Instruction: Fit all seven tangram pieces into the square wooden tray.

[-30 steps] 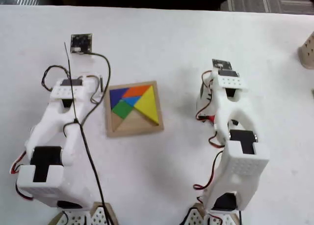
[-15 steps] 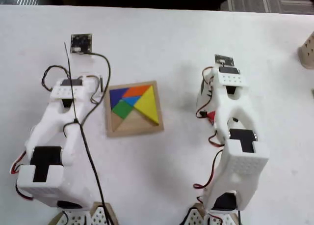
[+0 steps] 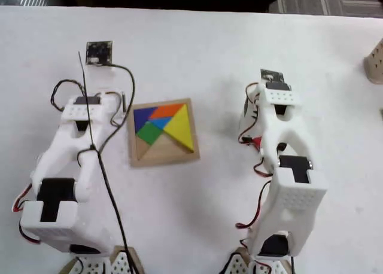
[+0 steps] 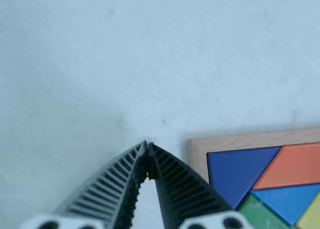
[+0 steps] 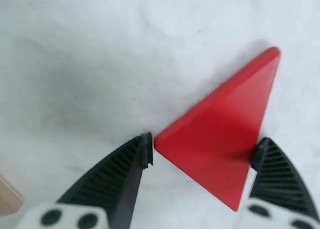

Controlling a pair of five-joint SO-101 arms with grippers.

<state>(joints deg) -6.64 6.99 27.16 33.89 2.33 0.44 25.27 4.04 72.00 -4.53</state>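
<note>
The square wooden tray lies between the two arms and holds dark blue, orange, light blue, green and yellow pieces mostly in its far half; the rest of it is bare wood. On the white table a red triangle lies flat, and my right gripper stands open astride it, one finger at each side. A sliver of this red triangle peeks out beside the right arm. My left gripper is shut with nothing in it, just off the tray's corner by the dark blue triangle.
A small circuit board with a black cable lies at the back left. At the right edge stands a wooden object. Both arm bases stand at the table's front edge.
The right arm's wrist has shifted slightly away from the front edge, and a bit more of the red triangle shows beside it. The left arm and tray are unchanged.
</note>
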